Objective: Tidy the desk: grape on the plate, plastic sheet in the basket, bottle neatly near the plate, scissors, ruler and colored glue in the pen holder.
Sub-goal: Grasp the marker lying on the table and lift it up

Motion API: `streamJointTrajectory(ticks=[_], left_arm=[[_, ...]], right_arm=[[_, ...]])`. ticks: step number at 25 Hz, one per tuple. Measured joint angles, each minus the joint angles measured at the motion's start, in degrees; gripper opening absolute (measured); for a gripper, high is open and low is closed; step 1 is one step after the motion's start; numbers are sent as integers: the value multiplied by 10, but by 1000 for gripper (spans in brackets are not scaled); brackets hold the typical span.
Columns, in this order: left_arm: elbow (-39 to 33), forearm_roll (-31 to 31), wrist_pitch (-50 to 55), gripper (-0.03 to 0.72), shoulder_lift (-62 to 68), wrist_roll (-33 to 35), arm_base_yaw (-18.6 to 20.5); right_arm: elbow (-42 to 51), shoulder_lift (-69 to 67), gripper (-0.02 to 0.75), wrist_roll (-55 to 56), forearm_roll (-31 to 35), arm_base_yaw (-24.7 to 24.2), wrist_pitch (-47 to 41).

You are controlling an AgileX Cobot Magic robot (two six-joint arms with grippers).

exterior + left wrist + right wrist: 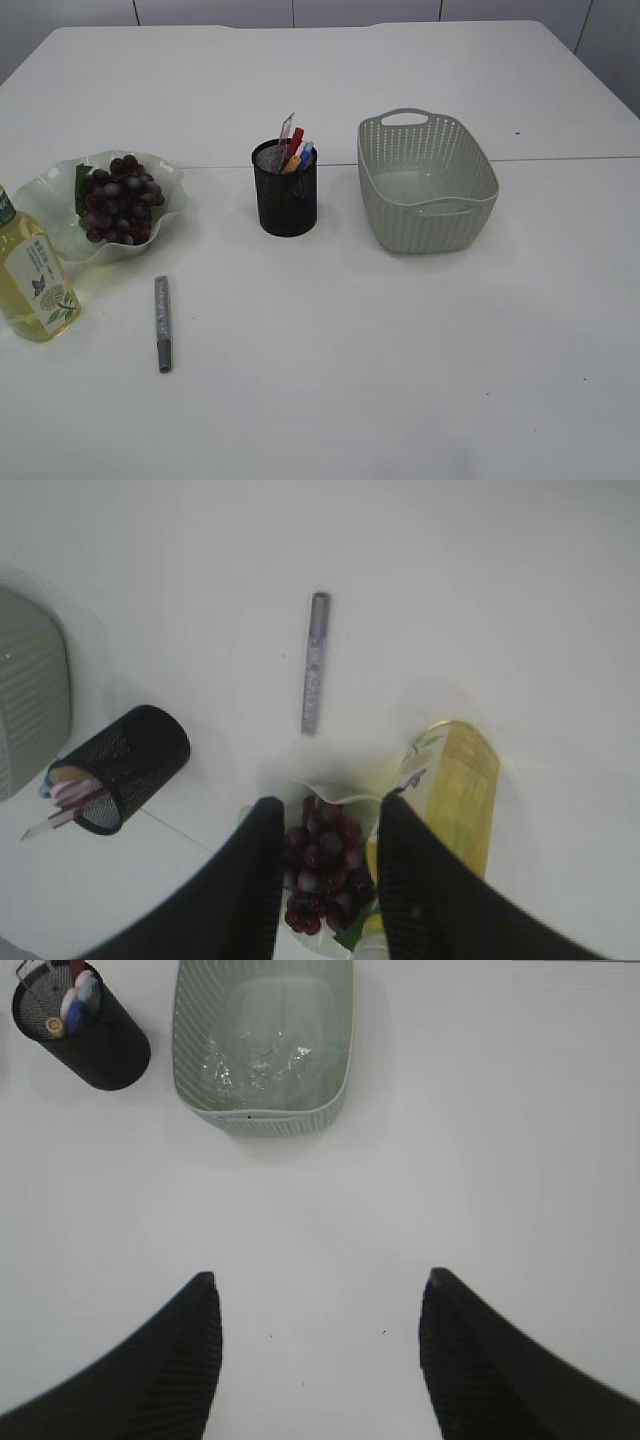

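While below left tool (328, 852), grapes (322, 865).

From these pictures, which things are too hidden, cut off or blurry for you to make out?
- Items in the pen holder: exterior view, only colored tips show above the mesh; which tools they are is unclear.
- Bottle: exterior view, left edge cuts off its top.
- Basket contents: right wrist view, something clear glints inside, too blurry to name.
- Gray pen-like stick: left wrist view, markings too small to read.
- Grapes: left wrist view, partly behind the left claw.
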State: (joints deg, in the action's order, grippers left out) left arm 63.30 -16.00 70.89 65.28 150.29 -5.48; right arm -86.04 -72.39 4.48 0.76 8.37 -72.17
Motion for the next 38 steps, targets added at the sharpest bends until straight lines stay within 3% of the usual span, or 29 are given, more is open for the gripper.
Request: streamJointTrajectory(ticks=[12,27,38], left_arm=[[0,2,-1,241,48,-14,-69],[2,12,-9,241,174,26,-89],[2,-9,-14,241,199,28,-102]], right_arm=[[0,17,459,0,-3,0,0],[2,18,460,0,-8,0,0],[5,18,459,5,-8,0,0]])
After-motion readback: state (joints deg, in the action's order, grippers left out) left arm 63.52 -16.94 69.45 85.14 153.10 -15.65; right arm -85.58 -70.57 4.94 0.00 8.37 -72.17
